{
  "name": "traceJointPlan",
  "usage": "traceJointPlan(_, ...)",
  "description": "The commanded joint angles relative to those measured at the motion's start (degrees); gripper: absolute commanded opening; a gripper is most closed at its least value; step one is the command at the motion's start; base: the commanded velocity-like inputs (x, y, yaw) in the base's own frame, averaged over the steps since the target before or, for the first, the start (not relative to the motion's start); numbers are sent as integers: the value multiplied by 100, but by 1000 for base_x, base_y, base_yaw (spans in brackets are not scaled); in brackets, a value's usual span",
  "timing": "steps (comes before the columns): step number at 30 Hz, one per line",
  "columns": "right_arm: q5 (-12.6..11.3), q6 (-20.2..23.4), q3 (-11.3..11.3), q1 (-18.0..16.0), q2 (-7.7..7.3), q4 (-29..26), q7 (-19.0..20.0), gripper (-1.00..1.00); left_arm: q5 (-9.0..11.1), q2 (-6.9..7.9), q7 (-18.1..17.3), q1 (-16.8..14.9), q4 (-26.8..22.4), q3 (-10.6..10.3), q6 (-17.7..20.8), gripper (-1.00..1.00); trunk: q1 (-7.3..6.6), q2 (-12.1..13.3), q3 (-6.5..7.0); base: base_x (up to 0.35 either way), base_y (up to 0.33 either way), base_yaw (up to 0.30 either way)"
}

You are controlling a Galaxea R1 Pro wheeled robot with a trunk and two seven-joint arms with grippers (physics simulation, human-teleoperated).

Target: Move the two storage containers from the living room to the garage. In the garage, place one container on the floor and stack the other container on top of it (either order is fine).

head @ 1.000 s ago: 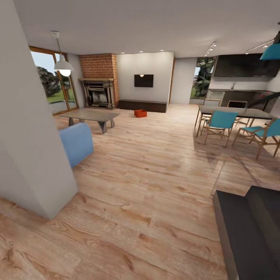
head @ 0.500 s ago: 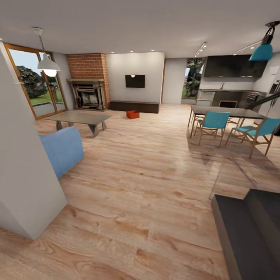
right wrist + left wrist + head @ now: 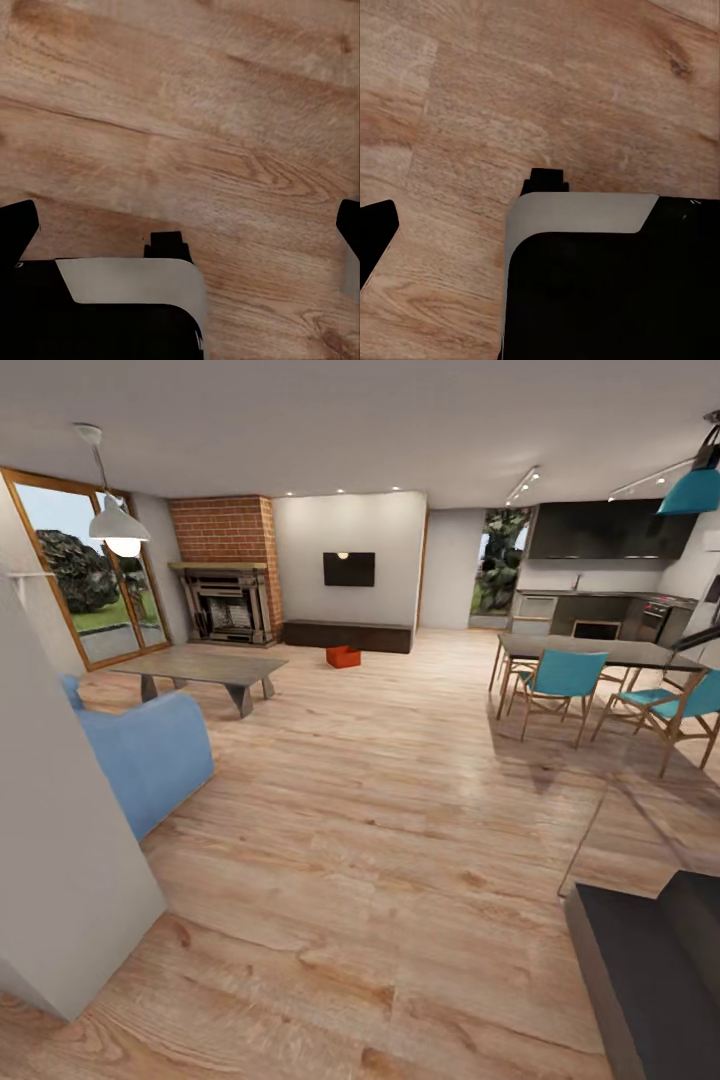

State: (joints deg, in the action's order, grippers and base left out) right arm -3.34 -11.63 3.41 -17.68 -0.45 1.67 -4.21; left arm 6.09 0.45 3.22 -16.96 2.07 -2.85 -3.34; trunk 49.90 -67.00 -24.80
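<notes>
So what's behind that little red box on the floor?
Right behind the red box runs a long dark cabinet along the white wall, with the TV above it. The box is too far away to see inside.

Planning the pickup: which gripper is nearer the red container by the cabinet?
Left, marginally: the container lies far across the room, slightly left of centre; left gripper and right gripper both hang over planks.
</notes>
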Motion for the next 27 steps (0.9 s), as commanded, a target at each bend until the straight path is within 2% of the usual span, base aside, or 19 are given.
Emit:
traceJointPlan(1, -35, -33, 37, -8, 1, 18, -10, 100, 59, -1, 2, -9, 22, -35, -35, 100, 4, -3, -6, 339, 93, 0)
traceJointPlan(19, -35, -33, 37, -8, 1, 18, -5, 100, 57, -1, 2, -9, 22, -40, -35, 100, 4, -3, -6, 339, 91, 0)
traceJointPlan(27, -35, -33, 37, -8, 1, 18, -3, 100, 58, -1, 3, -9, 22, -40, -35, 100, 4, -3, -6, 339, 8, 0)
